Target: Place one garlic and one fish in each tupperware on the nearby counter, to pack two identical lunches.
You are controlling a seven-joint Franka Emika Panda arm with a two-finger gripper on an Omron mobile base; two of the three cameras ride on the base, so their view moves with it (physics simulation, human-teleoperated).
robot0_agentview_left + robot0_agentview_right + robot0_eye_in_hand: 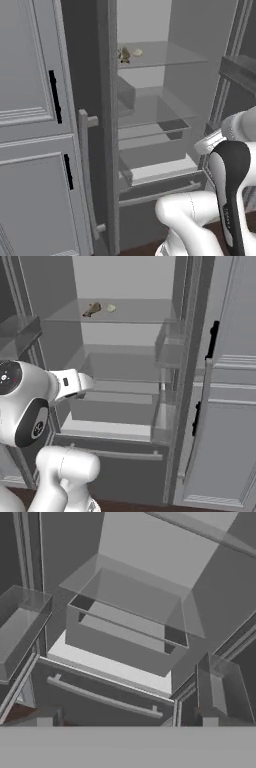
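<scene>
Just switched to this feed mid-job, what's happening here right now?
The arm faces an open fridge with its jaws open and empty. Two small items sit on the top shelf: a brownish one and a pale one, probably the fish and the garlic, though too small to confirm. Nothing has been picked up yet. The drawer below looks empty.

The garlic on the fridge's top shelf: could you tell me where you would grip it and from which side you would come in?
I would pinch the garlic across its widest part, coming straight in from the open front, level with the top shelf. It is small, rounded and sits free beside the fish. The walls close the sides. The gripper is open.
</scene>
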